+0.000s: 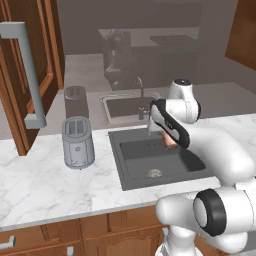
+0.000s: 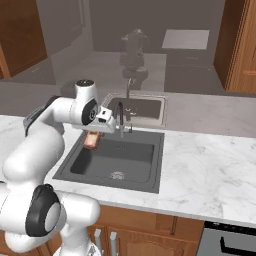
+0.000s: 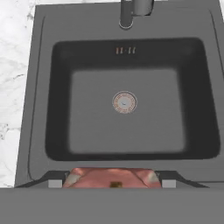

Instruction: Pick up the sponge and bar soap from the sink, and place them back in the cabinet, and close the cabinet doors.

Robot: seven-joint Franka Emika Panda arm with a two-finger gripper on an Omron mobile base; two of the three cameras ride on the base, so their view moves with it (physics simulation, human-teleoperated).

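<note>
The cabinet door [image 1: 30, 75] stands swung open at the far left of the left base view, its long grey bar handle facing the room, well up and to the left of everything the arm is busy with. Below it runs the marble counter [image 1: 45, 185], with a toaster [image 1: 78, 141] standing between the door and the sink [image 1: 155, 160].

The sink is a dark basin with a round drain [image 3: 124, 102] at its middle and a slim faucet [image 2: 120, 119] at the back edge. Its floor looks bare; I see no sponge on it from where the hand looks down.

The white arm reaches over the sink, and the gripper [image 2: 92, 139] hangs just above the basin with the bar soap [image 3: 112, 178] clamped between its fingers. In the hand view the soap's long axis runs crosswise between the two tips, pinkish-red with cream at its corners, so it is held by its ends.

What the next move turns on, I judge, is that the cabinet lies up and to the left of the gripper, past the toaster: the soap has to rise clear of the sink rim and the faucet before swinging that way.
</note>
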